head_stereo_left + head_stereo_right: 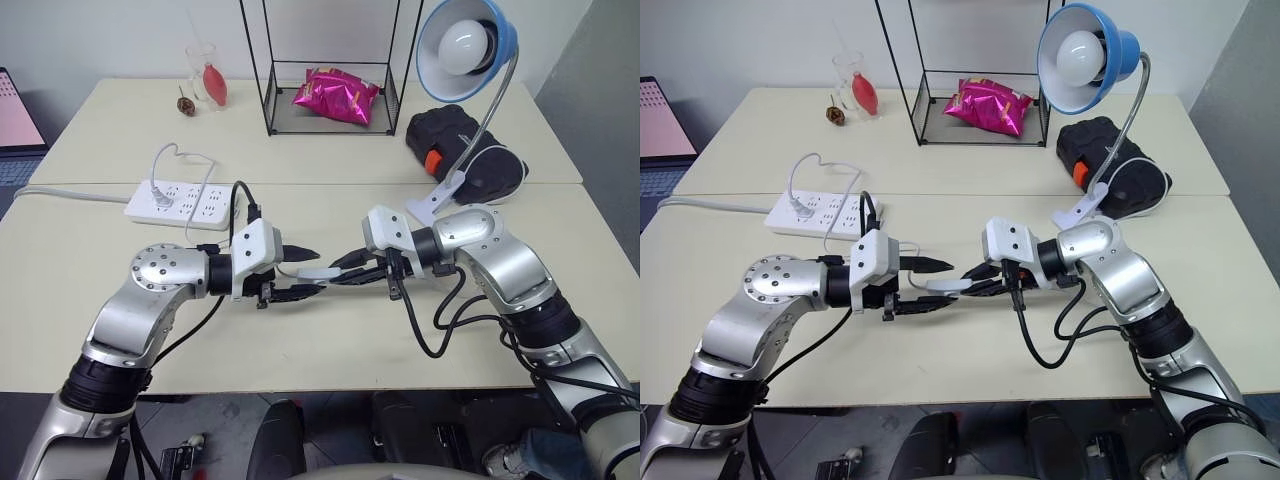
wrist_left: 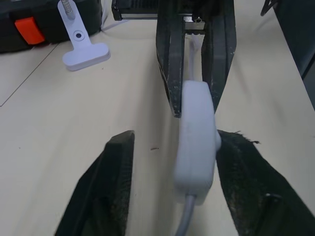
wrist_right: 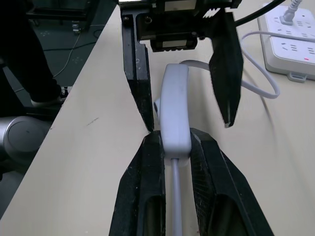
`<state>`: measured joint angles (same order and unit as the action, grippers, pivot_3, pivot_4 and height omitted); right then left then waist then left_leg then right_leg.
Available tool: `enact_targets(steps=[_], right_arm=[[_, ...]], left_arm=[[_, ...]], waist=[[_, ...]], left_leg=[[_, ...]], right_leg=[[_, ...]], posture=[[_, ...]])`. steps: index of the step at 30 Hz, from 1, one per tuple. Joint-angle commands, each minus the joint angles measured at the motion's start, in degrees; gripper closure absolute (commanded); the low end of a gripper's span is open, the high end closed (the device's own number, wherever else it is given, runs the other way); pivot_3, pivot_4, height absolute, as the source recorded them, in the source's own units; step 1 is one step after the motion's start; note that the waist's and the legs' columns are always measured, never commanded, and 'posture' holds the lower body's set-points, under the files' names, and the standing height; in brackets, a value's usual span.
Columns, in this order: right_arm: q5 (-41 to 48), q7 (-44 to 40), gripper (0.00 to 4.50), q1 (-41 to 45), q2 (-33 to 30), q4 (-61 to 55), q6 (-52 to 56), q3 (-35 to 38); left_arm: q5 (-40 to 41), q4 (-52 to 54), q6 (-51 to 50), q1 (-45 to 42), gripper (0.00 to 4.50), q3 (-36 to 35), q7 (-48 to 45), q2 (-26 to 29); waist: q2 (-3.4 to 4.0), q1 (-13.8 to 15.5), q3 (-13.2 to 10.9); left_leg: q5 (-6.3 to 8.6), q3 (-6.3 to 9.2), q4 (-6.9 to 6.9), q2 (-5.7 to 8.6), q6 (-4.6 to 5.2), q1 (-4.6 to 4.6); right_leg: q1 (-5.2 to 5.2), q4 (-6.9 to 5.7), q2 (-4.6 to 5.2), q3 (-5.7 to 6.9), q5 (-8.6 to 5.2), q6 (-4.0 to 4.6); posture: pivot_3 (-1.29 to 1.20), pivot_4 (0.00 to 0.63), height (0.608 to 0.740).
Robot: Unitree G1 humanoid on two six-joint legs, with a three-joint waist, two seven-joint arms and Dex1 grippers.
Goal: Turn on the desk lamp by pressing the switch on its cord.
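Right gripper (image 3: pixel 170 147) is clamped on one end of the switch (image 3: pixel 174 105), held above the table (image 1: pixel 300 350) between both arms. Left gripper (image 2: pixel 170 147) has its fingers spread either side of the switch's other end. Head views add the unlit desk lamp (image 1: pixel 465 45) behind, its cord (image 3: pixel 256 81) and the power strip (image 1: pixel 180 202)

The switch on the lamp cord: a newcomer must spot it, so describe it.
At the near table's middle, between the two grippers, sits the switch. It is a small white oblong block on thin cord, clamped by the right gripper; the power strip behind is far larger.
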<state>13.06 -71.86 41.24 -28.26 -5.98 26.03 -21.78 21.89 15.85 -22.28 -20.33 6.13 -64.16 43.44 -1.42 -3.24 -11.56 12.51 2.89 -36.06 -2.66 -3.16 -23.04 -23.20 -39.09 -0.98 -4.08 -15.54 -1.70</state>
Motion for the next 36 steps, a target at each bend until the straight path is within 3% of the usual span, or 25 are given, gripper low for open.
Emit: enact_targets(steps=[1, 16, 28, 36], right_arm=[[1.1, -0.62, 4.15, 0.53, 0.16, -0.82, -1.13, 0.63], [1.24, -1.12, 4.15, 0.92, 0.44, -0.67, -0.94, 0.75], [1.34, -0.98, 4.15, 0.83, 0.31, -1.18, -0.67, 0.85], [1.31, -1.35, 4.15, 0.56, 0.17, -1.49, -0.78, 0.89]], left_arm=[[2.94, 3.78, -2.25, 1.07, 1.62, -3.01, -0.58, 1.86], [3.55, 5.33, -4.19, 1.81, 1.62, -2.24, 3.09, 0.54], [0.79, 2.93, -1.65, 0.7, 3.75, -1.03, 2.18, 0.47], [-0.52, 1.12, 0.25, 0.01, 3.87, -1.57, 1.96, 0.16]], waist=[[0.0, -0.01, 0.0], [0.0, 0.02, 0.0], [0.0, 0.04, 0.0], [0.0, 0.03, 0.0]], left_leg=[[0.0, 0.0, 0.0, 0.0, 0.0, 0.0], [0.0, 0.0, 0.0, 0.0, 0.0, 0.0], [0.0, 0.0, 0.0, 0.0, 0.0, 0.0], [0.0, 0.0, 0.0, 0.0, 0.0, 0.0]], right_leg=[[0.0, 0.0, 0.0, 0.0, 0.0, 0.0], [0.0, 0.01, 0.0, 0.0, 0.0, 0.0], [0.0, 0.01, 0.0, 0.0, 0.0, 0.0], [0.0, 0.01, 0.0, 0.0, 0.0, 0.0]], posture=[[0.0, 0.15, 0.74], [0.0, 0.15, 0.74], [0.0, 0.15, 0.74], [0.0, 0.15, 0.74]])
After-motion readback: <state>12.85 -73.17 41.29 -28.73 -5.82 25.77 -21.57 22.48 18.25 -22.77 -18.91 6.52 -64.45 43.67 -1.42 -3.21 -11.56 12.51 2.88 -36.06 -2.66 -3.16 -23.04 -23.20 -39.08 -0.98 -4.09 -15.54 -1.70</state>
